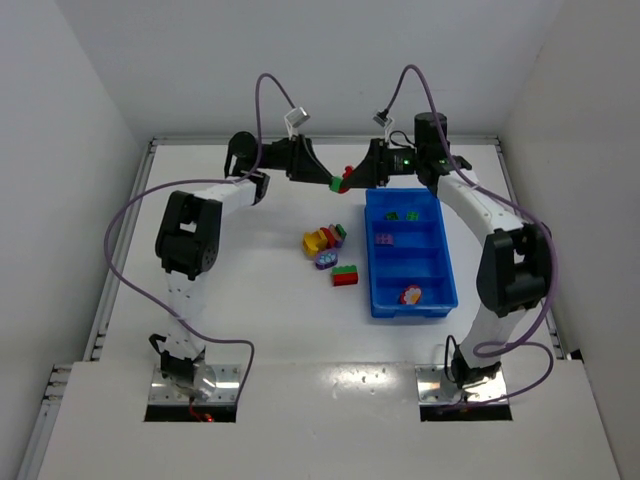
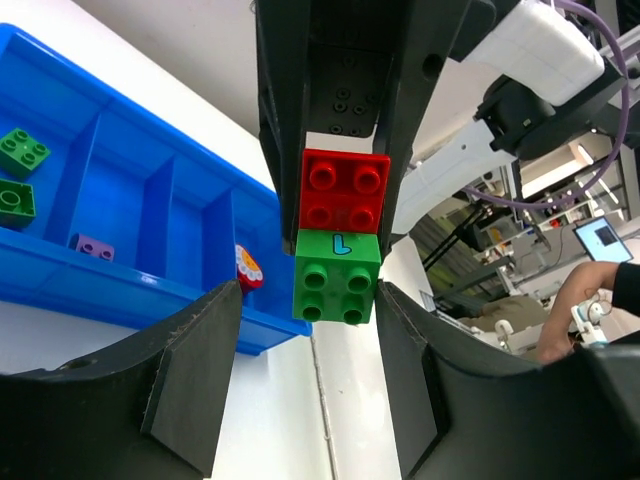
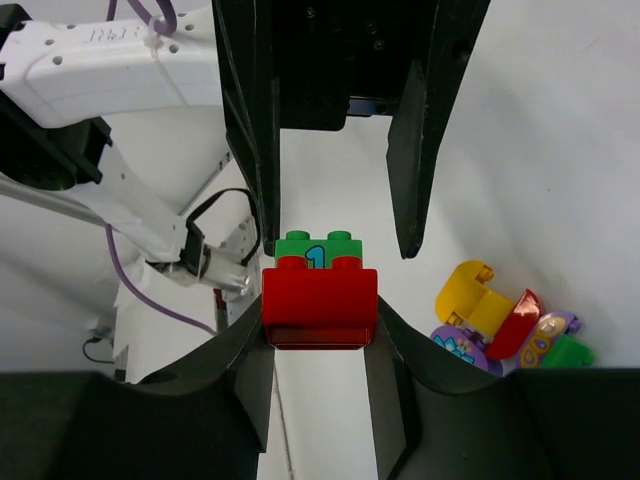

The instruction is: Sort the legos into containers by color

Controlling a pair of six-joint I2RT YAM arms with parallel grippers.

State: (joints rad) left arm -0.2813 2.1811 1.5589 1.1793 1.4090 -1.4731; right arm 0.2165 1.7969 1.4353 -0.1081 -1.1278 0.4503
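A red brick [image 1: 347, 175] joined to a green brick [image 1: 334, 184] hangs in the air off the far left corner of the blue tray [image 1: 372, 262]. My right gripper [image 1: 353, 178] is shut on the red brick [image 3: 320, 305]; the green one [image 3: 318, 245] sticks out beyond it. My left gripper [image 1: 324, 180] faces it with its jaws open on either side of the green brick [image 2: 337, 277], a gap showing on the left side. The tray holds green bricks [image 1: 400, 214] in the far section, a purple brick [image 1: 384, 239] in the second, and a red and yellow piece [image 1: 411, 294] in the nearest.
A loose pile left of the tray has a yellow brick [image 1: 318, 241], a purple piece [image 1: 325, 260] and a red and green brick [image 1: 344, 275]. The pile also shows in the right wrist view [image 3: 500, 320]. White walls close the table's back and sides.
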